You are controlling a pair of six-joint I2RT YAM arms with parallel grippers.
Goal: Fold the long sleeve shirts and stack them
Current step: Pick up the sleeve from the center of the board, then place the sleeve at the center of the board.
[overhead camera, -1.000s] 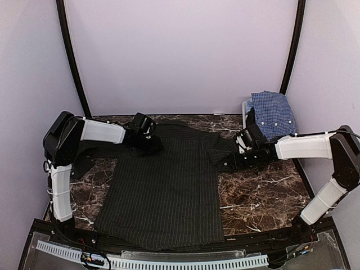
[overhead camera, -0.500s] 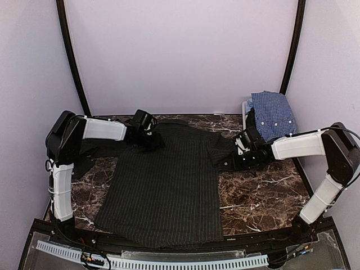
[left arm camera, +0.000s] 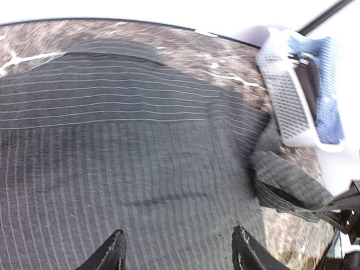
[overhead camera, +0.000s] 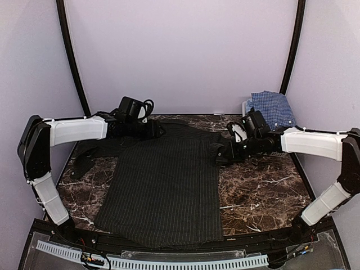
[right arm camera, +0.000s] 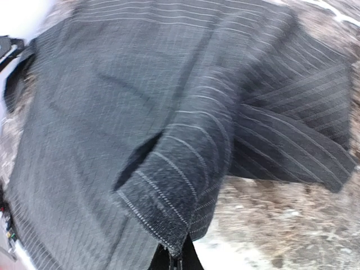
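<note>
Pinstripes on the black shirt point(overhead camera: 163, 180) run from the near table edge toward the back wall, and that is also its long axis. The collar end lies at the far side and the hem lies close to the arm bases. The body is spread flat on the dark marble table point(overhead camera: 264, 191), left of centre. Its left sleeve point(overhead camera: 90, 154) trails off to the left along the table, loosely bunched. On the other side the sleeve cloth point(right arm camera: 292, 152) is doubled in against the shoulder, and part of it is raised off the table.

The right hand point(right arm camera: 174, 260) is closed on a corner of that striped cloth; in its wrist view the fabric narrows to a point gathered between the fingers. The left hand point(left arm camera: 179, 256) is at the far left shoulder near the collar. Its two fingers point(left arm camera: 115, 253) are spread apart above the shirt, with nothing between them.

The blue-and-white check shirt point(overhead camera: 273, 109) sits in the far right corner, heaped on and draped over a white slatted basket point(left arm camera: 289, 107). It is apart from the black shirt, just behind the right forearm. Whether it is folded cannot be told. Black upright posts stand at both far corners, and pale walls enclose the table on three sides.
</note>
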